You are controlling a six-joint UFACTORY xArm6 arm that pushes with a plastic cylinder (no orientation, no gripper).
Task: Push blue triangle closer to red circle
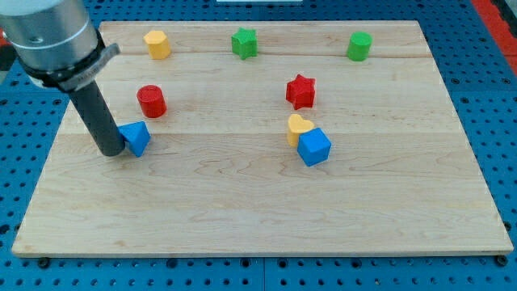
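Note:
The blue triangle lies at the board's left, just below the red circle, with a small gap between them. My tip rests on the board right against the triangle's left side. The rod rises from there toward the view's top left and hides part of the board's left edge.
A yellow hexagon, a green star and a green circle stand along the top. A red star, a yellow heart and a blue cube sit right of centre. The wooden board lies on a blue pegboard.

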